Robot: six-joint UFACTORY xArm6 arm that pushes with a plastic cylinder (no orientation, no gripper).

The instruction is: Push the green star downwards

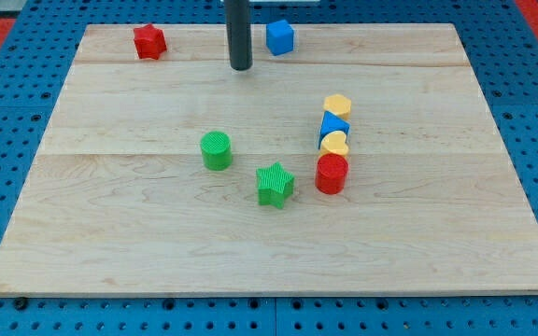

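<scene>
The green star lies a little below the board's middle. My tip is the lower end of the dark rod near the view's top. It stands well above the star and slightly to its left, touching no block. A green cylinder sits up and left of the star. A red cylinder sits just right of the star.
Above the red cylinder runs a column: a yellow heart, a blue block and a yellow hexagon. A red block lies at the top left and a blue cube right of the rod. The wooden board rests on a blue pegboard.
</scene>
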